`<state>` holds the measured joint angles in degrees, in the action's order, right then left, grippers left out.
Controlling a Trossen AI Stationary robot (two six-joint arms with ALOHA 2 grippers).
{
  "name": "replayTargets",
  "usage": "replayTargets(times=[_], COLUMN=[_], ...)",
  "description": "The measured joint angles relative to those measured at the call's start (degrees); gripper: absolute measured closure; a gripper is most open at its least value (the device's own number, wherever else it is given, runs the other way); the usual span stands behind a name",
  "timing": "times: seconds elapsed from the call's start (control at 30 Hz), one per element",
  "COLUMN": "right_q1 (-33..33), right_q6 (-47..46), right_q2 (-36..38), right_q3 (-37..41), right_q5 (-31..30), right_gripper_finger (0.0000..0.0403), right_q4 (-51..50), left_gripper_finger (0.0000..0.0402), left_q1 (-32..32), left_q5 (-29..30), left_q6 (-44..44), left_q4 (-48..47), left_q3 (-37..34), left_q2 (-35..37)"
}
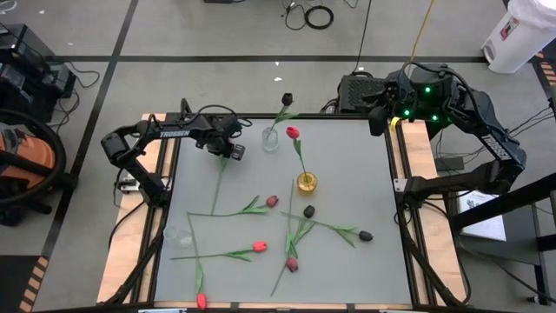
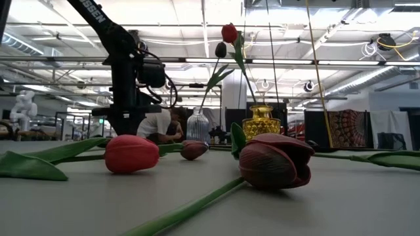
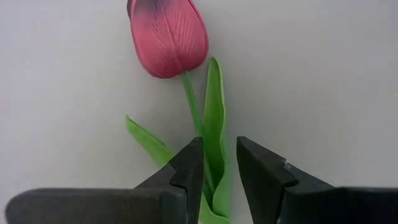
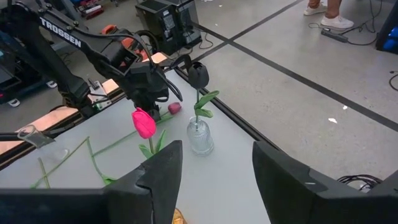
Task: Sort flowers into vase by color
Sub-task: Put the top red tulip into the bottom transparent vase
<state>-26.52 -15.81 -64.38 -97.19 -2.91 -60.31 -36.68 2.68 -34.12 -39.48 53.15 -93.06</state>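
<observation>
With the left gripper [image 3: 219, 171] part open over a pink tulip [image 3: 168, 34] stem and the right gripper [image 4: 214, 168] parked with fingers apart, I hold still.

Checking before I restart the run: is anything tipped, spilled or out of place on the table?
One clear vase lies tipped on its side at the left edge of the table: the other clear vase and the yellow vase stand upright. Another oddity: a red tulip lies with its head right at the edge of the table, far from the upright vases, where it might slip off.
</observation>
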Motion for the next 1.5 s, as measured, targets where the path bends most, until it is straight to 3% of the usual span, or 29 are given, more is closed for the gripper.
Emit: replayTargets(times=[0.97, 1.5], right_q1=[0.0, 0.0], right_q6=[0.0, -0.5], right_q2=[0.0, 0.0], right_q3=[0.0, 0.0], right_q5=[0.0, 0.0], right_gripper_finger=[0.0215, 0.0216], right_q4=[0.0, 0.0], left_gripper_finger=[0.0299, 0.0299], left_q1=[-1.7, -3.4], left_q5=[1.8, -1.1], left_q6=[1.9, 4.5], left_q4=[0.1, 0.1], left_q3=[0.0, 0.0], left_q2=[0.0, -0.6])
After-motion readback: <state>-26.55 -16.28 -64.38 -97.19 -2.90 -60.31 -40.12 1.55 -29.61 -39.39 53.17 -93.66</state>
